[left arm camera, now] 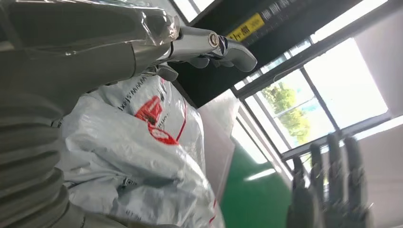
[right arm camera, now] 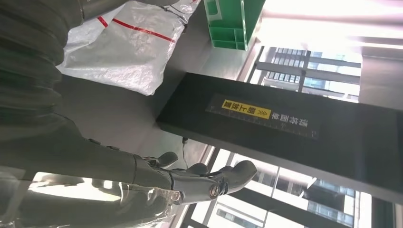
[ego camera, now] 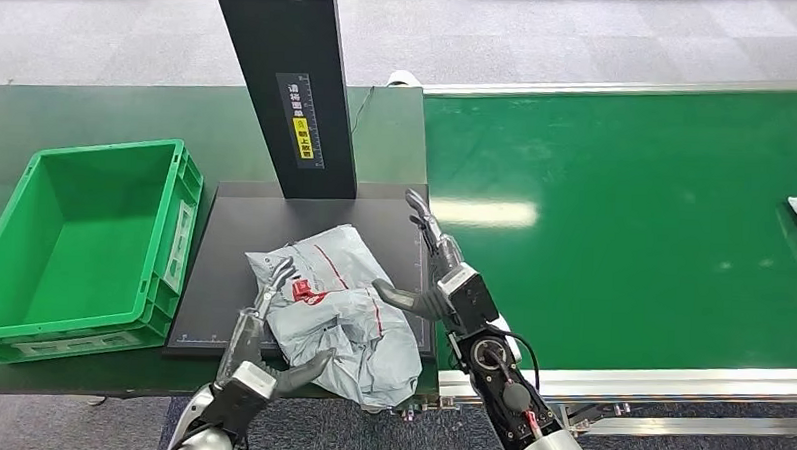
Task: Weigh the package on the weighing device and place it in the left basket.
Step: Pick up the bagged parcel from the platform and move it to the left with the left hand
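Fingers [ego camera: 277,281] of both hands spread, flanking the package, neither gripping it.
Left hand [ego camera: 260,355] touches the grey package [ego camera: 336,313]; right hand [ego camera: 433,276] stands just beside it. Package lies on the black weighing device [ego camera: 229,234]; green basket [ego camera: 84,239] sits left on the counter [ego camera: 78,114].

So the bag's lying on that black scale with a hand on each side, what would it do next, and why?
Probably close both hands in on the package. It lies on the scale, part over the near edge. The left hand touches its left side; the right hand is open beside it, thumb at its edge. Neither seems to grip it yet, and the green basket waits on the left.
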Tool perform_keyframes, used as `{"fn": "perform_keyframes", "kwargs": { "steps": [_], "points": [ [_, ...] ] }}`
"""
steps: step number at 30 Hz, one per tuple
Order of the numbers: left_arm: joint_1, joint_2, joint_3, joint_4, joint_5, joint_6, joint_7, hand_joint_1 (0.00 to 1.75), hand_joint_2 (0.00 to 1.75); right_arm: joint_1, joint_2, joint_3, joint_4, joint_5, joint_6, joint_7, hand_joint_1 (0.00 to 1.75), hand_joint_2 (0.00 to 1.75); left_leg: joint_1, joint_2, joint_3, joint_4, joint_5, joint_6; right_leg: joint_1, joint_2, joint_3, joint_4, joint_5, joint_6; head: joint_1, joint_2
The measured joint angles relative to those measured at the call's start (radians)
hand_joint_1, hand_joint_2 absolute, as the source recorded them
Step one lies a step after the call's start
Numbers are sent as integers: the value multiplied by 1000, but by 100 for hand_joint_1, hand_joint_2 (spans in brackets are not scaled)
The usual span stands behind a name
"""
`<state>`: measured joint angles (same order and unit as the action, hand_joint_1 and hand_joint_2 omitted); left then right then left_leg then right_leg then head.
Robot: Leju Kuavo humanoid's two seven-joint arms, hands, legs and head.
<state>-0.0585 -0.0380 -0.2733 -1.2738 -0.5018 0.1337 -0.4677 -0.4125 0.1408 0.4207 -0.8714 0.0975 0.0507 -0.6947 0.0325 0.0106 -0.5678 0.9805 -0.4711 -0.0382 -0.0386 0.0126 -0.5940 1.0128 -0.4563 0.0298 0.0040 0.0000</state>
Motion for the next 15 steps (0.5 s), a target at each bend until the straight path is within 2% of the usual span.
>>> {"fn": "perform_keyframes", "kwargs": {
  "steps": [9,15],
  "points": [
    [-60,9,-91,58,-253,52,132,0,175,47,0,-51,-67,-1,16,1,0,175,0,0,0,0,0,0,0,0,0,0,0,0,0,0],
    [-88,9,-117,109,-296,52,162,0,175,67,0,-72,-92,7,19,4,0,175,0,0,0,0,0,0,0,0,0,0,0,0,0,0]
  ]
}}
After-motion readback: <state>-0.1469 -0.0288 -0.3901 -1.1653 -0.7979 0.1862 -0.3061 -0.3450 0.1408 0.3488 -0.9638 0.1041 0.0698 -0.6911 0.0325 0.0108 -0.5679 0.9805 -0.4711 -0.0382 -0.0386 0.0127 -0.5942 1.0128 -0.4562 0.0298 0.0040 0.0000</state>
